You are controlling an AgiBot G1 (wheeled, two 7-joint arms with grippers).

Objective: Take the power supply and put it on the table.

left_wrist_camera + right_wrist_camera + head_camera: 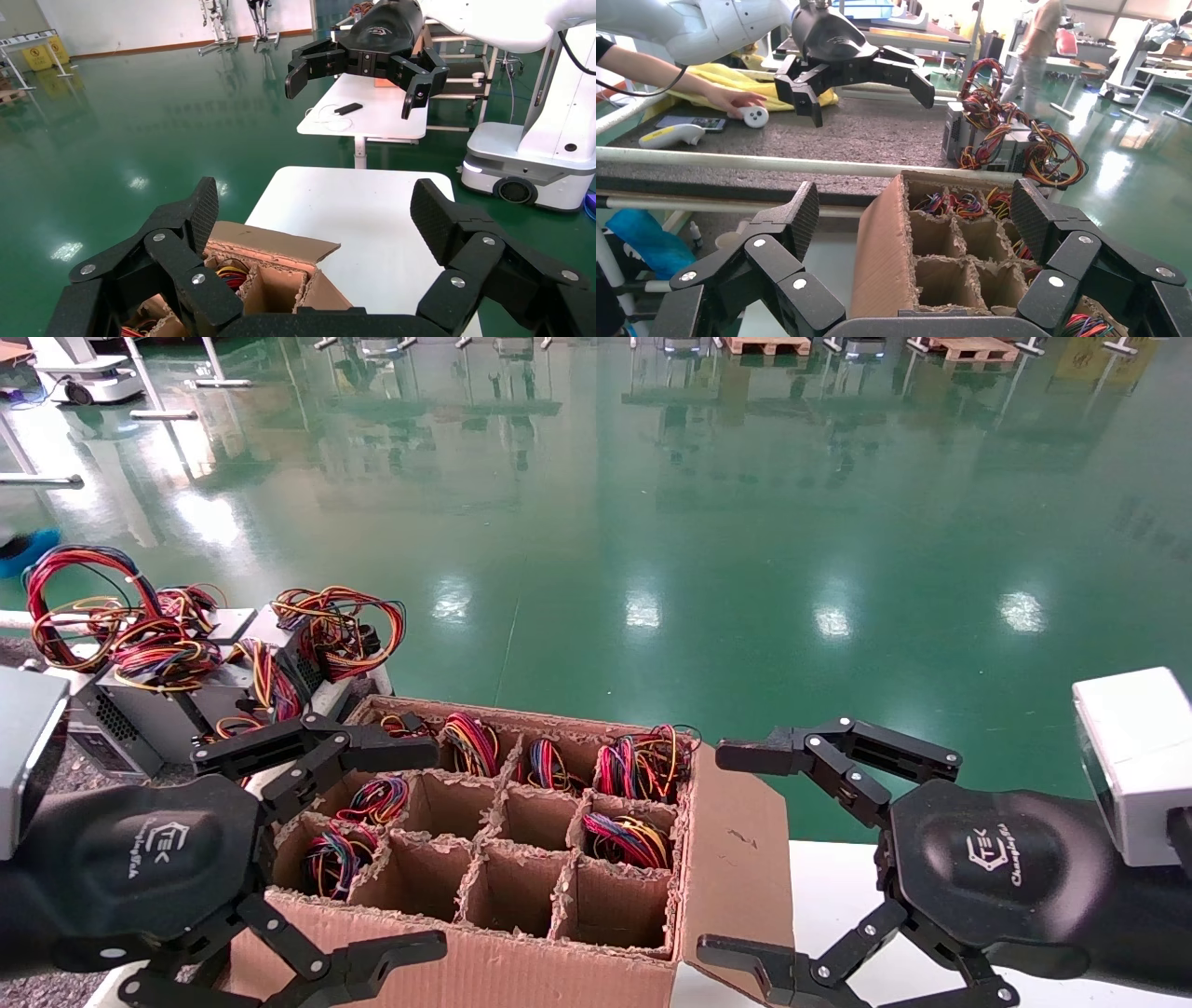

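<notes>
The power supply (154, 710), a silver-grey box with vent holes and a big loose loop of red, orange and black wires (79, 603), stands on the dark grey table (877, 133) at the far left. My left gripper (414, 848) is open and empty over the left edge of the cardboard box (521, 859). It appears in the right wrist view above the table (866, 98). My right gripper (726, 854) is open and empty to the right of the box, over the white surface (838, 887).
A like grey unit (237, 621) with a tighter wire bundle sits beside the power supply. The box's cells hold several wire bundles (633, 761). On the table lie a white controller (670, 135) and a person's hand (729, 98). A white rail (772, 165) edges the table.
</notes>
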